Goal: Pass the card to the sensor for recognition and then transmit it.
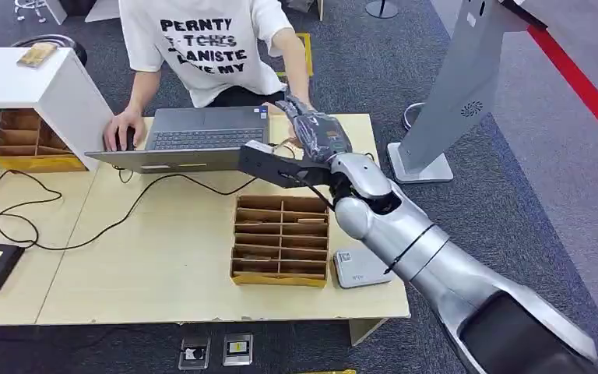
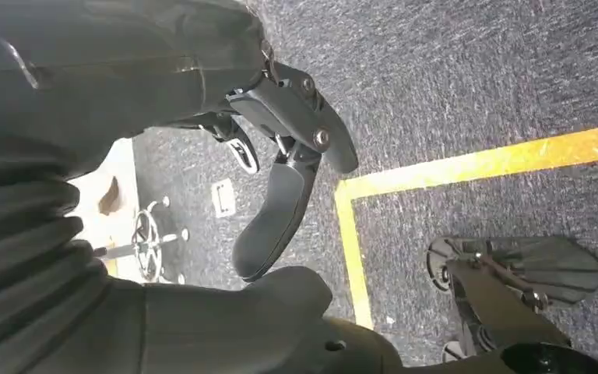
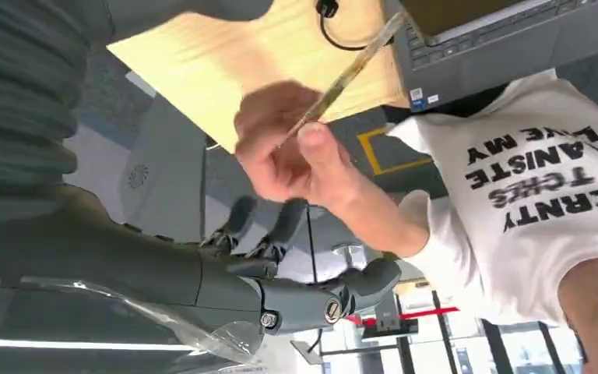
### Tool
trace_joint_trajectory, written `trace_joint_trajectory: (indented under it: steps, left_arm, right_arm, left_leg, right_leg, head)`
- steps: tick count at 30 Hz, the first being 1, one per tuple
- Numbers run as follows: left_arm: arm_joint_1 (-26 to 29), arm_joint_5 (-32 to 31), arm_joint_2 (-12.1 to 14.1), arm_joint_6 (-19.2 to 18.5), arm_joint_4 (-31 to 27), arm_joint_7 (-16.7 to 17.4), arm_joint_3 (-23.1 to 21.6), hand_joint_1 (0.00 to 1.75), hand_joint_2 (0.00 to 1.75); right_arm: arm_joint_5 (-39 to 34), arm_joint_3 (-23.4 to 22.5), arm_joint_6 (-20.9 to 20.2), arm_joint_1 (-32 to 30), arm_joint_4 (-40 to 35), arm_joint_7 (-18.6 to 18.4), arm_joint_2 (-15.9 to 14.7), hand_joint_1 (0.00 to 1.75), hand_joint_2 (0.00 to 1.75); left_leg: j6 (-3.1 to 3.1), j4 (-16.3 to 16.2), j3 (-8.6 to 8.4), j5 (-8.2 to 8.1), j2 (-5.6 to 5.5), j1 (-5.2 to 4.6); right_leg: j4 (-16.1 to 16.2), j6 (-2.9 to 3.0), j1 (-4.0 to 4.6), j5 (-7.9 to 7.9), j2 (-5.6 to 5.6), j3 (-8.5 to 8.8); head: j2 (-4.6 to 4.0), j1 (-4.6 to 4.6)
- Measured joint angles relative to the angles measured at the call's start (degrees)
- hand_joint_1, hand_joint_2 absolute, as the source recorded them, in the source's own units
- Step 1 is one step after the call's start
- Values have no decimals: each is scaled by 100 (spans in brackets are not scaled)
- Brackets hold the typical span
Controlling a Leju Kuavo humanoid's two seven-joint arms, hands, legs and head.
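right hand [image 1: 317, 131] reaches past the surface's [image 1: 163, 265] far edge, fingers spread and empty; a person's hand [image 3: 288, 148] just beside pinches the card [image 3: 350, 70]. left hand [image 2: 280, 156] hangs empty, fingers apart.

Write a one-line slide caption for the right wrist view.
A person's hand pinches the card just beyond the robot's empty right hand.

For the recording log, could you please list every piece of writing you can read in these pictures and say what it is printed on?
"PERNTY" on the person's white T-shirt, top line.
"ANISTE" on the third line of the same shirt; its first letter is unclear.
"MY" ending the bottom line; the word before it is cut off.
The shirt's second line is struck through and unreadable.
The label on the small grey device by the wooden divider box is too small to read.
The laptop stickers are too small.
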State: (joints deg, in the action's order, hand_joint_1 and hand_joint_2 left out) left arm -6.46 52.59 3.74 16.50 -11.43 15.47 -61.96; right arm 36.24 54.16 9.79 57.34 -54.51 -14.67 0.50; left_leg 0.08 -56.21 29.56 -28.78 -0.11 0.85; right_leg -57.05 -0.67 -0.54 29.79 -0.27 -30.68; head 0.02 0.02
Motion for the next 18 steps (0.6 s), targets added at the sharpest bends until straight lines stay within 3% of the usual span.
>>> trace_joint_trajectory:
  steps: [9, 18]
  left_arm:
    - [1, 90, 0, 18, 0, 0, 0, 61, 175]
    - [8, 286, 0, 133, 0, 26, 2, 61, 175]
  right_arm:
    - [-188, -31, 197, -231, -411, 44, -87, 0, 175]
    - [-334, -212, 647, -763, -1550, -26, -394, 0, 175]
  left_leg:
    - [0, 0, -2, 0, 2, 0]
    - [0, -1, -3, 0, 4, -1]
  right_leg:
    - [0, 0, 0, 0, 2, -1]
    - [1, 0, 0, 0, 4, -1]
  head:
    - [0, 0]
    - [0, 0]
